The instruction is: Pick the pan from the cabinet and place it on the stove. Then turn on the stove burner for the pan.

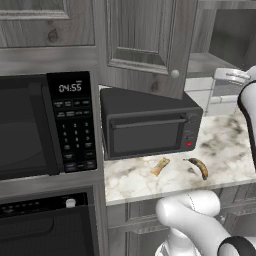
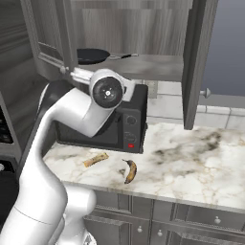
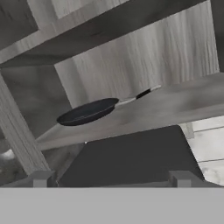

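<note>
Pan (image 2: 92, 56) on the lowest shelf (image 2: 153, 67) of the open cabinet (image 2: 194, 62), black bowl toward the left side, thin silver handle (image 2: 123, 56) pointing right along the shelf. Seen from slightly above in the hand view as a dark shallow disc (image 3: 87, 111) resting flat on the grey wood, handle (image 3: 138, 96) stretching away to the right. Cabinet door (image 1: 145, 37) swung open, round knob (image 1: 174, 73) at its lower corner in the left base view. Fingers (image 3: 111, 178) spread wide, tips (image 3: 43, 178) low in the hand view, holding nothing, well apart from the pan and beneath the shelf level. Arm (image 2: 72, 119) bent upward in front of the black toaster oven (image 1: 147, 125), wrist near the cabinet's lower left edge in the right base view. Toaster oven standing on the marble tabletop (image 2: 191, 162) directly under the cabinet. Banana (image 2: 129, 171) and a small tan piece of food (image 2: 95, 159) lying on the tabletop in front of the toaster oven, near each other but not touching. Microwave (image 1: 45, 125) with lit clock to the left in the left base view, built-in oven (image 1: 47, 225) below it.
</note>
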Motion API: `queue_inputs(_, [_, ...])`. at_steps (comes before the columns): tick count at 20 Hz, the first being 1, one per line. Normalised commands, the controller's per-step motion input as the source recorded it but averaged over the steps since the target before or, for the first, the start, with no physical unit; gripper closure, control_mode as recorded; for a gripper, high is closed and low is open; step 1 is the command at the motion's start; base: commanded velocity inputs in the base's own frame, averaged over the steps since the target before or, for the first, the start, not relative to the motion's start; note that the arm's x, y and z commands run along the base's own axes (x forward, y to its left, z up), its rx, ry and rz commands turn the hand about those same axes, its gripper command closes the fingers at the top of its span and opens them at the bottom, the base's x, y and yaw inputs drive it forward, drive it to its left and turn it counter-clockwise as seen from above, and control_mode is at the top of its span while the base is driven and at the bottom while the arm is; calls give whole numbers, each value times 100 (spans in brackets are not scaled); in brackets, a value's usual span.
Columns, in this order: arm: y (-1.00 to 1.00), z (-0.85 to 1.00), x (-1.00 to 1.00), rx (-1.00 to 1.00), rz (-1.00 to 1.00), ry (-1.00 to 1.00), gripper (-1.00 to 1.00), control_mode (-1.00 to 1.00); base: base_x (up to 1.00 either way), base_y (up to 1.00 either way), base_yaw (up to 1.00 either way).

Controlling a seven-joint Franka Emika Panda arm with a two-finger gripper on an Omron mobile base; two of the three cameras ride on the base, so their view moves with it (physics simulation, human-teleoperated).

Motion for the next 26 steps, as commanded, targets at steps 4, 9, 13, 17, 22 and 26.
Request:
queue_inputs(4, [0, 0, 52, 12, 1, 15, -100, -100, 0, 0, 0])
queue_inputs(9, [0, 0, 53, 14, 5, 11, -100, -100, 0, 0, 0])
queue_inputs(13, [0, 0, 44, 16, 10, 5, -100, -100, 0, 0, 0])
queue_inputs(17, [0, 0, 44, 15, 9, 5, -100, -100, 0, 0, 0])
queue_inputs(22, [0, 0, 42, 13, 8, 7, -100, -100, 0, 0, 0])
queue_inputs(26, [3, 0, 40, 11, 8, 9, -100, -100, 0, 0, 0])
